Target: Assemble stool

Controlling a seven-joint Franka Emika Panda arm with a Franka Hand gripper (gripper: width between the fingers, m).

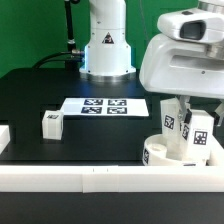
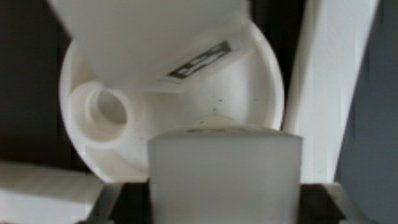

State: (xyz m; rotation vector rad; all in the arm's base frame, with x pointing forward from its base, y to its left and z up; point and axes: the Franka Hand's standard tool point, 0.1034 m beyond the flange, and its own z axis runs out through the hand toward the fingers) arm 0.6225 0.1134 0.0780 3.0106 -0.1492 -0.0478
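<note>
Black table, green backdrop, white border bar along the front edge. Your gripper hangs over the seat disc at the exterior view's right, where two upright legs stand. A loose leg lies near the marker board. The claw is a little under half open. Both views show the disc's hole.

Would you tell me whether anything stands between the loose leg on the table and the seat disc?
Nothing visible does: the black table between the loose leg and the seat disc is bare. The marker board lies farther back, off that line.
</note>
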